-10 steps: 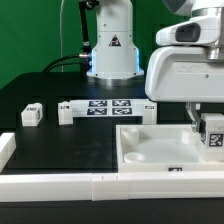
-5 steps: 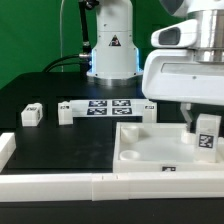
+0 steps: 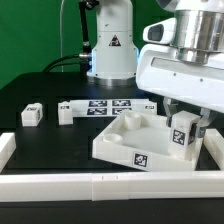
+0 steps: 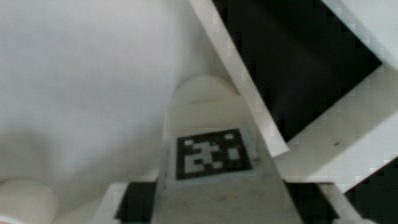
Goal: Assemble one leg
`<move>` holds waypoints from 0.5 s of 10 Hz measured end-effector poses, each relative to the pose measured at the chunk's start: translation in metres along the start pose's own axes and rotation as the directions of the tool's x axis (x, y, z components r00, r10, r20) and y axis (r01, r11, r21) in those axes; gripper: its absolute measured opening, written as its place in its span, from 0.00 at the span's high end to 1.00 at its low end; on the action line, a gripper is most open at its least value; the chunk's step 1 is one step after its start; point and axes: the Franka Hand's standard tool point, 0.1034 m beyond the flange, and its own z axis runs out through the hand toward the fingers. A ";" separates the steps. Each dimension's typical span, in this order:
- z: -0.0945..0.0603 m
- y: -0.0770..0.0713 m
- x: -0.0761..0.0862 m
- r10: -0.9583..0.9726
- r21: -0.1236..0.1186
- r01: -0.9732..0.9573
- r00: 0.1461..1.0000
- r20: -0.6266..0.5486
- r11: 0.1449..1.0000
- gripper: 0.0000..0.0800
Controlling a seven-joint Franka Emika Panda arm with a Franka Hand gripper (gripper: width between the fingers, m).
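Observation:
My gripper [image 3: 186,128] is shut on a leg [image 3: 182,140], a small white block with a black-and-white tag. It holds the leg upright at the near right corner of the large white tray-like part [image 3: 120,145], against or just inside its rim. The tray sits turned, with one corner toward the camera. In the wrist view the leg [image 4: 217,140] fills the middle between the dark fingers [image 4: 146,200], with the tray's white floor [image 4: 89,80] behind it. Whether the leg's lower end touches the tray is hidden.
Two more loose legs [image 3: 31,114] [image 3: 66,112] lie on the black table at the exterior view's left. The marker board [image 3: 110,106] lies behind the tray. A white rail [image 3: 100,186] runs along the front edge. The robot base [image 3: 112,50] stands at the back.
My gripper has moved toward the exterior view's left with the leg. The tray has slid left and turned, so a corner now faces the camera.

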 end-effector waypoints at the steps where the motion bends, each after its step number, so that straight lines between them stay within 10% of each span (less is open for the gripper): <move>1: 0.000 -0.001 -0.001 -0.002 0.001 0.002 1.000 0.000 1.000 0.58; 2: 0.000 -0.001 -0.001 -0.002 0.001 0.002 1.000 0.000 1.000 0.37; 5: 0.000 -0.001 -0.001 -0.003 0.001 0.003 1.000 0.001 1.000 0.20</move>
